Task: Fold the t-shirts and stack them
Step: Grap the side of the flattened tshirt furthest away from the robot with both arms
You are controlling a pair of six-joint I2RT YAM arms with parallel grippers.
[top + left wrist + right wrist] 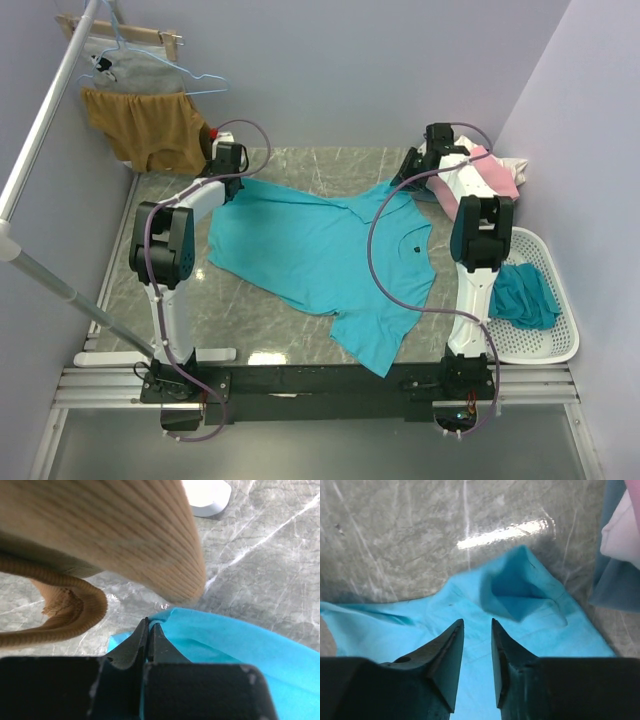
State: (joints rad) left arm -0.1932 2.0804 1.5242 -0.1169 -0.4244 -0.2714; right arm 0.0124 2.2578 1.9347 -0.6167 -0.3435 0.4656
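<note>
Turquoise cloth covers the middle of the marble table (240, 320). The turquoise t-shirt (320, 255) lies spread flat, its near sleeve (370, 345) pointing at the near edge. Its long axis runs left to right, with the hem toward the left edge and the neck toward the right. At the near right corner a white basket (572, 330) holds a second teal shirt (525, 295), crumpled and well apart from both grippers.

Farther back, the left gripper (151, 625) sits at the shirt's far left corner, jaws pressed together with the cloth edge pinched at their tips. The right gripper (476, 622) hangs over the far right part of the shirt, jaws parted only narrowly and gripping nothing; the cloth lies below them. Just beyond the tips a raised flap (517, 587) stands up from the surface. It is probably the far sleeve's opening, though the wrist view is too close to be sure. The likely grasp point therefore lies ahead of the right jaws and a little to their right, and the right arm is plainly the nearer one. The left arm already has its end of the long axis in hand.

Beyond the right gripper, at the far right corner, pink and white shirts (490, 178) sit in a pile. At the far left corner a mustard-brown garment (150, 125) hangs from a hanger (160, 65), close over the left gripper.

No brand or writing can be read; a small dark mark (412, 247) near the neck is too small to make out.
</note>
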